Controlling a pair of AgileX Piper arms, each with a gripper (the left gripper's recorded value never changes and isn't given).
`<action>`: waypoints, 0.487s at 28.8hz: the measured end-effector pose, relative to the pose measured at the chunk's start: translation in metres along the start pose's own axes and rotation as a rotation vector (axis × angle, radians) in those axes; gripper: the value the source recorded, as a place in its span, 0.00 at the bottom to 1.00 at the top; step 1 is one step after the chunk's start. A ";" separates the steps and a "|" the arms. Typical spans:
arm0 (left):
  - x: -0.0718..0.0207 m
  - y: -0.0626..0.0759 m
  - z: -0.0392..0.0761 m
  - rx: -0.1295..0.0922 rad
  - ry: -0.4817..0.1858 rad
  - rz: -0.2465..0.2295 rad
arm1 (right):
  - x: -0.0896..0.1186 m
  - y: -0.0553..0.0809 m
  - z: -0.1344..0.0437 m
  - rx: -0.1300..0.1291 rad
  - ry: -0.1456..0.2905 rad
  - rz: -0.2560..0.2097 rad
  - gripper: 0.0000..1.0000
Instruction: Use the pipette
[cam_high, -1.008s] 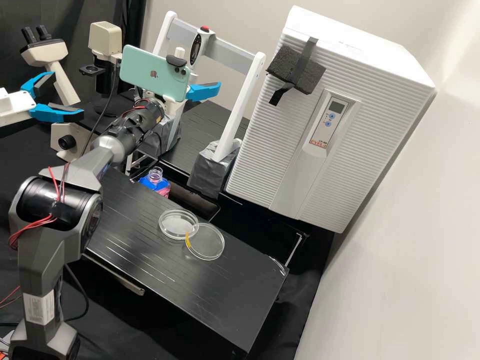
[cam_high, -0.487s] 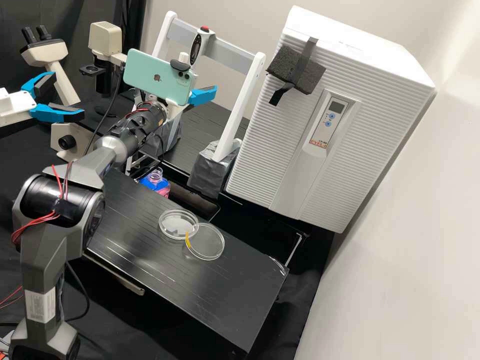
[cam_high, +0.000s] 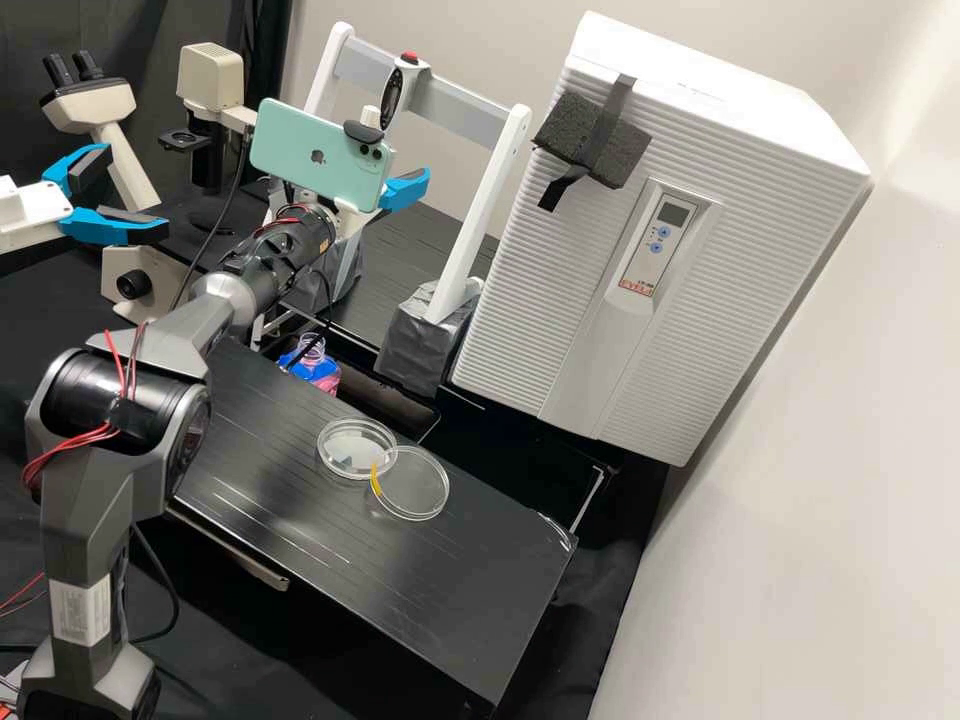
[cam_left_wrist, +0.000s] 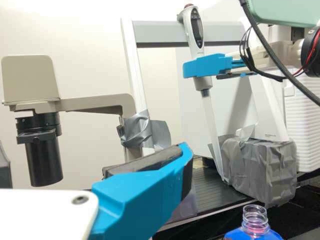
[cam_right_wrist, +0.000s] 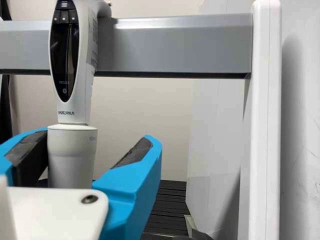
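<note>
A white pipette (cam_high: 391, 92) with a dark window hangs upright on the white stand (cam_high: 470, 110) at the back of the bench. My right gripper (cam_high: 375, 185), which carries a green phone (cam_high: 318, 150), is at the pipette's lower body. Its own view shows the right gripper (cam_right_wrist: 85, 147) open around the pipette (cam_right_wrist: 72, 75), whose barrel lies against one pad with a gap to the other. From the left wrist, the pipette (cam_left_wrist: 196, 35) shows with a blue finger (cam_left_wrist: 207, 65) beside it. My left gripper (cam_high: 100, 195) is open and holds nothing at the far left.
A blue bottle of pink liquid (cam_high: 315, 362) stands open below the stand. Two clear petri dishes (cam_high: 357, 447), one with yellow tape on its rim, lie on the black tray (cam_high: 400, 580). A big white machine (cam_high: 660, 230) fills the right. Microscopes (cam_high: 95, 110) stand at the back left.
My right gripper, with the phone on it, has edged closer to the pipette on the stand. The left gripper has kept still.
</note>
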 end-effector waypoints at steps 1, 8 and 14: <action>0.0000 0.000 0.000 0.000 0.000 0.000 | 0.000 0.000 0.000 0.000 0.000 0.000 0.00; 0.0000 0.000 0.000 0.000 0.000 0.000 | 0.000 -0.001 0.000 0.000 -0.001 -0.006 0.00; 0.0000 0.000 0.000 0.000 0.000 0.000 | 0.000 -0.001 -0.001 0.001 0.002 -0.008 0.00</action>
